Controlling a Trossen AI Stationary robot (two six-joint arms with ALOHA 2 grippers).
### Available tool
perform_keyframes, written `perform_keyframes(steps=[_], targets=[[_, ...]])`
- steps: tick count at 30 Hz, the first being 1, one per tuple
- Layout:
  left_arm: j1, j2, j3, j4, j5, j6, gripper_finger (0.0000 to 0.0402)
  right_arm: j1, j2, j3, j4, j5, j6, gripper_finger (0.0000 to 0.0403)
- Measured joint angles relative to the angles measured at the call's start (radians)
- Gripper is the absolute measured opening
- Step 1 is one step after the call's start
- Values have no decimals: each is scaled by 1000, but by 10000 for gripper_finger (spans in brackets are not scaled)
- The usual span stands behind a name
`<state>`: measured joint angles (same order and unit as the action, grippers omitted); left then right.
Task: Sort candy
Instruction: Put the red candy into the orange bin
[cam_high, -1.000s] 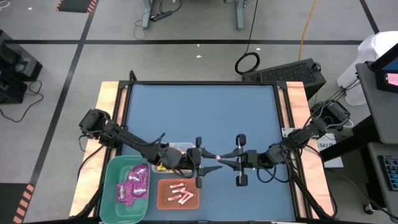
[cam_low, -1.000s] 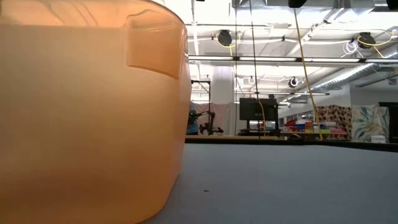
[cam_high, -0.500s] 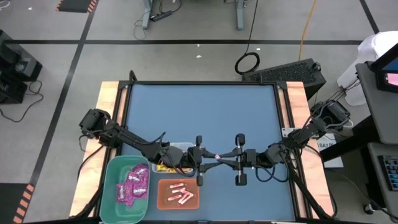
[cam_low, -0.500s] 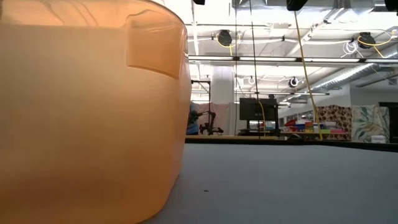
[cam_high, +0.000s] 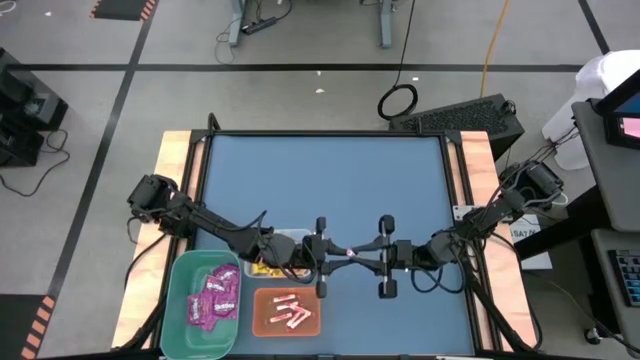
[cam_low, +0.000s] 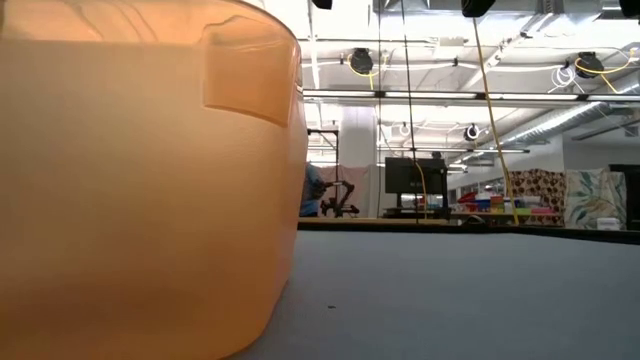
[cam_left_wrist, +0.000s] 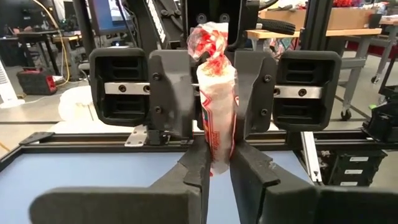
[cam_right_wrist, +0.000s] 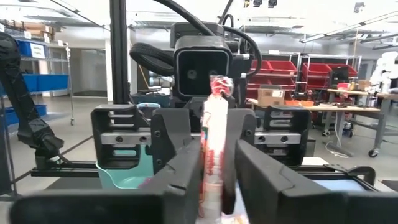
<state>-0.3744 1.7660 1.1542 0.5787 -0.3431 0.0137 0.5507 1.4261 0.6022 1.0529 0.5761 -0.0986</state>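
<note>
- High view, lower centre of frame: the two arms meet nose to nose over the blue table (cam_high: 320, 190), with a thin pink-and-white candy stick (cam_high: 348, 251) between them.
- Left gripper (cam_high: 330, 263) reaches in from the left. In the left wrist view its fingers (cam_left_wrist: 200, 167) sit on either side of the stick's (cam_left_wrist: 216, 106) lower end, pressed close to it. Clamped on the stick.
- Right gripper (cam_high: 372, 262) reaches in from the right. In the right wrist view its fingers (cam_right_wrist: 186, 171) flank the same stick (cam_right_wrist: 213, 149) with a slim gap showing on one side. Whether it grips or has let go, cannot tell.
- The stick stands upright in both wrist views, its twisted red-and-white end uppermost.
- Green bin (cam_high: 205, 302), lower left of the high view: holds a heap of magenta packets (cam_high: 214, 296).
- Orange bin (cam_high: 288, 312), just right of the green one: holds several pink-and-white sticks (cam_high: 293, 312).
- Clear bin (cam_high: 282, 240), just above the orange one and partly under the left arm: yellow packets (cam_high: 262, 268) show inside.
- Low view: the orange bin's wall (cam_low: 140, 170) fills the left half of the frame; no gripper visible there.
</note>
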Motion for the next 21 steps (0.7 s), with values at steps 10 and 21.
perform_keyframes(steps=[10, 21], targets=[[0, -6, -1, -71, 3, -10, 49, 63, 0, 1, -47, 195, -56, 198], [-69, -98, 0, -261, 8, -35, 48, 141, -1, 0, -65, 244, -54, 261]])
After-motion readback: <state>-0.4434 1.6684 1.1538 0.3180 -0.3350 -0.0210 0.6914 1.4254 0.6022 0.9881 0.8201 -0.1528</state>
